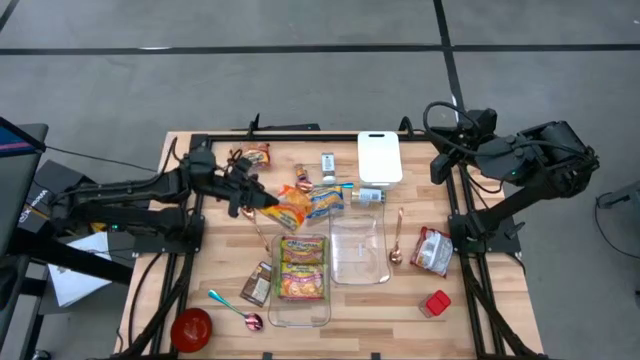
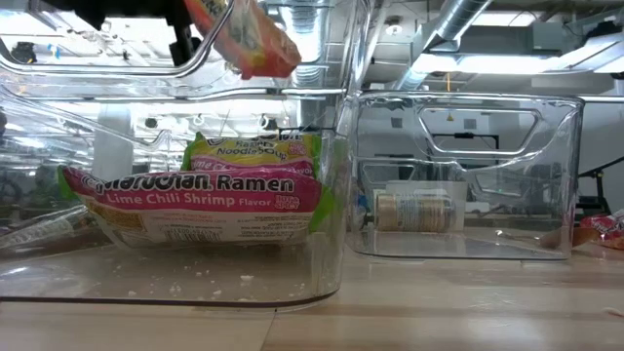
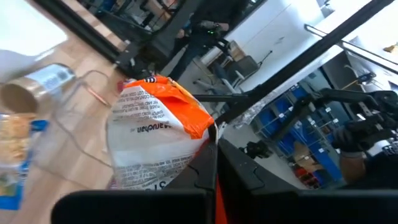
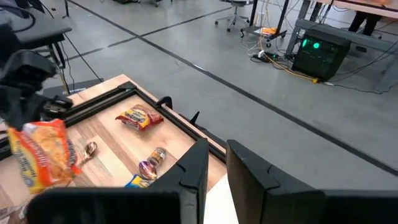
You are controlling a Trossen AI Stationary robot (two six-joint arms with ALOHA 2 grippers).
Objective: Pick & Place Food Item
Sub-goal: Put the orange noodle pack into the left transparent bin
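The left gripper (image 1: pixel 262 197) was clamped shut on one end of an orange-and-yellow ramen noodle packet (image 1: pixel 288 208), holding it in the air above the middle of the wooden tabletop (image 1: pixel 410 300), just beyond the far end of the near-side clear plastic bin. In the left wrist view the packet (image 3: pixel 158 134) hung from the closed fingers with its white printed back showing. That clear rectangular plastic bin (image 1: pixel 300 314), near the tabletop's front edge, already contained two pink-and-green lime chili shrimp ramen packets (image 2: pixel 200 190). A second clear plastic bin (image 1: pixel 358 250) stood just beside it on the right. The right gripper (image 4: pixel 214 171) waited off the tabletop's far right corner, its fingers nearly closed with a narrow gap between them and nothing held.
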